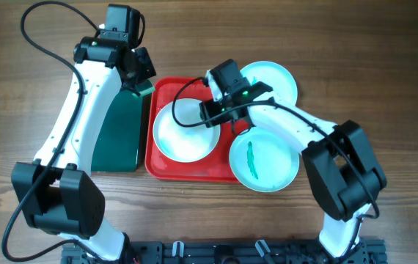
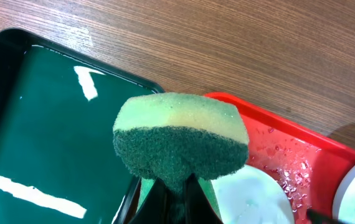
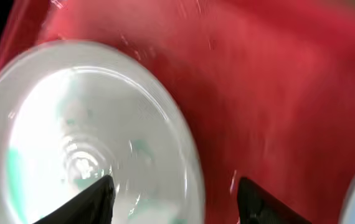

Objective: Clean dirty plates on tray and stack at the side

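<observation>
The white plate (image 1: 185, 132) lies wet on the left of the red tray (image 1: 187, 170), with faint teal smears. My right gripper (image 1: 215, 111) is open and its fingers (image 3: 177, 199) straddle the right rim of the white plate (image 3: 71, 130). A pale-blue plate (image 1: 265, 163) with a teal streak rests over the tray's right edge. A second pale-blue plate (image 1: 273, 79) lies at the back right. My left gripper (image 1: 141, 77) is shut on a green and yellow sponge (image 2: 180, 140), held above the tray's back left corner (image 2: 289, 155).
A narrow dark green tray (image 1: 117, 132) lies left of the red tray, and it holds water in the left wrist view (image 2: 40, 124). Bare wooden tabletop (image 1: 385, 81) surrounds both trays.
</observation>
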{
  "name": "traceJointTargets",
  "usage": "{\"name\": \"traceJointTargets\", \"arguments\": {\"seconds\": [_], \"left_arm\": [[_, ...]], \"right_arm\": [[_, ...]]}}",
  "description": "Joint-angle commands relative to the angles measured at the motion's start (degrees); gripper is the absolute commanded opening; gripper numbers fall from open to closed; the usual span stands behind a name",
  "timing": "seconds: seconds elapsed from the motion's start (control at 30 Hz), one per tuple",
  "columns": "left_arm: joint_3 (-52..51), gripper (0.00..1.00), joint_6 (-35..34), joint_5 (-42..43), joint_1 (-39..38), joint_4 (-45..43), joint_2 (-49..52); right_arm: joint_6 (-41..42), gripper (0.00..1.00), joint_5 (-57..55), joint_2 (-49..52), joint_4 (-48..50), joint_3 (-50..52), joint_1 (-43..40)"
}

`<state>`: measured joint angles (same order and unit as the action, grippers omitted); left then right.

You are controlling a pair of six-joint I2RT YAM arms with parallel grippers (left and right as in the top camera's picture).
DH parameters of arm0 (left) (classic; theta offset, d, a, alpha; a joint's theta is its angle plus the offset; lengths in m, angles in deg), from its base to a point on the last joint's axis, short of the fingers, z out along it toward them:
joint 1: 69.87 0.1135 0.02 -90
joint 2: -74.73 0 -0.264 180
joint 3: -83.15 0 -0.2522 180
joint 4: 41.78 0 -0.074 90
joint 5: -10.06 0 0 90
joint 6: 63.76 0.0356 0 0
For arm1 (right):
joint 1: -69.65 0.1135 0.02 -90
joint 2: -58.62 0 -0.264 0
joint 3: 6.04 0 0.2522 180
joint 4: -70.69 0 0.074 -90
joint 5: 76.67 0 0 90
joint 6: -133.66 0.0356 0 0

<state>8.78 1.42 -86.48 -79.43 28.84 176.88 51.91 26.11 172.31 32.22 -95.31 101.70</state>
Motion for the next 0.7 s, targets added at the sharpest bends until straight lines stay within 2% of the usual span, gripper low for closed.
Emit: {"name": "traceJointTargets", "arguments": {"seconds": [0.0,0.2,0.27,0.33,0.37,0.43,0.53,0.67], "left_arm": [[0.0,0.04,-1.2,0.5,0.5,0.0,0.0],[0.0,0.04,-1.2,0.5,0.5,0.0,0.0],[0.0,0.04,-1.2,0.5,0.5,0.0,0.0],[0.0,0.04,-1.2,0.5,0.4,0.0,0.0],[0.0,0.04,-1.2,0.7,0.4,0.0,0.0],[0.0,0.04,-1.2,2.6,0.4,0.3,0.1],[-0.1,0.04,-1.2,3.7,-0.1,2.0,0.3],[-1.2,0.04,-1.2,3.8,-1.9,3.0,1.6]], "right_arm": [[-13.0,0.61,5.3,3.3,3.1,-0.8,-2.3],[-13.6,0.49,6.8,6.6,8.0,-0.8,-2.2],[-10.3,0.34,6.6,7.2,8.1,-0.8,-2.2],[-5.2,0.08,5.2,7.2,7.9,-0.8,-2.3],[-0.6,0.04,3.1,7.2,7.3,-0.8,-2.2],[9.4,0.04,-3.2,7.0,4.9,-0.8,-2.3],[19.3,0.04,-10.3,4.8,1.3,-0.8,-2.5],[31.0,0.04,-12.2,0.5,-1.5,-0.8,-2.0]]}}
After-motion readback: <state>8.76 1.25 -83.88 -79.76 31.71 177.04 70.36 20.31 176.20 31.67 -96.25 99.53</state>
